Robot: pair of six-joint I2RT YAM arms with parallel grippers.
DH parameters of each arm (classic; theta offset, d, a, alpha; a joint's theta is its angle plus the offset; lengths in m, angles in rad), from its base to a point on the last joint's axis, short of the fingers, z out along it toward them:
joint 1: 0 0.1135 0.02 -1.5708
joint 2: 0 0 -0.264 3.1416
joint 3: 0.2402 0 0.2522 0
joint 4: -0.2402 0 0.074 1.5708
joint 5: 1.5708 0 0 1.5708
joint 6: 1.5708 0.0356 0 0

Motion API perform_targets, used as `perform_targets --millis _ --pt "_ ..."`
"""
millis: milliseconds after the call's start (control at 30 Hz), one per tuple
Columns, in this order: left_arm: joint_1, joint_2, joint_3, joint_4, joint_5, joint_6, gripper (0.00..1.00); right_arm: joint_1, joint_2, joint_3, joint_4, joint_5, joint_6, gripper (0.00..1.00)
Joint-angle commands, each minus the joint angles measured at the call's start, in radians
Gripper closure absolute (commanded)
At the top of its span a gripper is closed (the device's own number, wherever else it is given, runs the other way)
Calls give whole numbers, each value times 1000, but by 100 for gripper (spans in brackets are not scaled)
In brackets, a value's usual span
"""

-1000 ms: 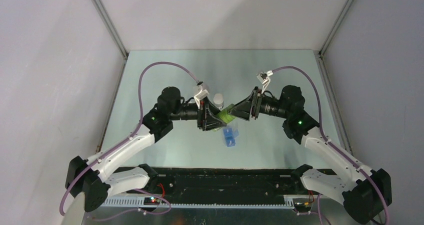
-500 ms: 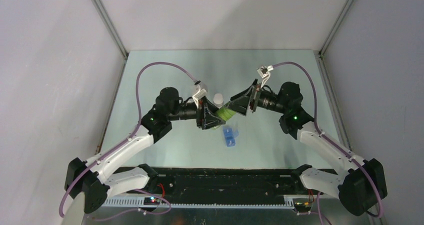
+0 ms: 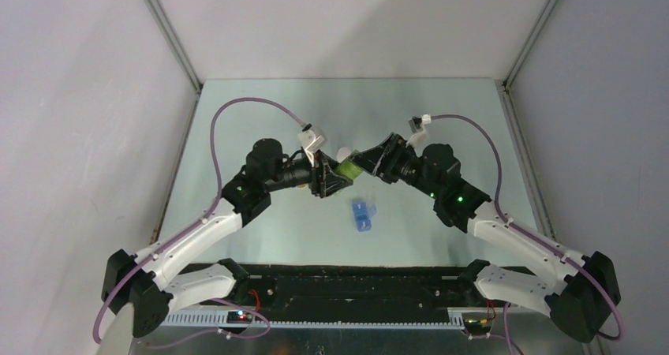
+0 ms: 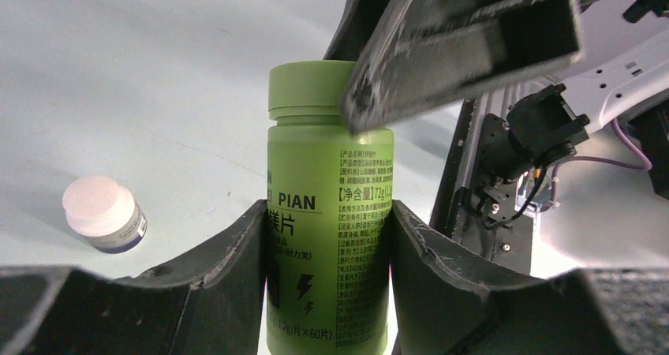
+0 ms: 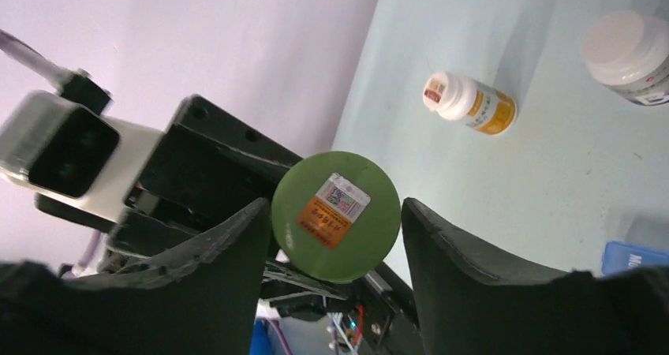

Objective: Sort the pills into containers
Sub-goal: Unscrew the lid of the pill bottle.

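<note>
Pale grey walls on three sides of a light green counter (image 3: 442,110), with a black rail (image 3: 355,280) along its near edge. Two white-and-black arms reaching in from the near corners, left arm (image 3: 197,230) and right arm (image 3: 517,237), wrists meeting over the middle of the counter. Between them, lifted off the surface and lying close to level, a green bottle (image 4: 327,158) with printed text on its side. Left tool (image 4: 328,207) pinching the bottle's body, one dark finger pressed on each side of the label. Right tool (image 5: 335,205) set around the bottle's cap (image 4: 304,87), a finger just beside each edge; cannot tell whether pressed on or a hair apart. Orange-and-white sticker (image 5: 330,211) on top of the cap. Small translucent blue pill box (image 3: 362,215) flat on the counter, just near of the meeting tools and apart from both; compartments too small to tell apart from above. One white-capped bottle (image 4: 102,213) upright on the counter just beyond the tools, and a second white-capped bottle (image 5: 471,102) with an orange label on its side farther off. Pills not to be made out in any view.
</note>
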Motion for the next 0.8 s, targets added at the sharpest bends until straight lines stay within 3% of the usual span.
perform_targets --millis 0,33,133,333,567,667,767 --pt "1 -41 -17 41 -22 19 100 0 -45 -14 89 108 27 28" --pt "1 -42 -18 43 -19 16 100 0 -42 -14 96 98 22 19" --pt "1 -42 -21 47 -17 12 100 -1 -32 -14 114 84 27 11" --pt "1 -53 -21 45 -20 6 100 -10 -14 -12 124 28 41 25" --pt "2 -57 -20 44 -26 3 100 -14 3 22 48 1 17 19" --pt "2 -57 -18 45 -30 -1 100 -13 6 26 45 -10 13 21" --pt "1 -56 -10 46 -35 -14 100 -15 8 26 53 -26 16 39"
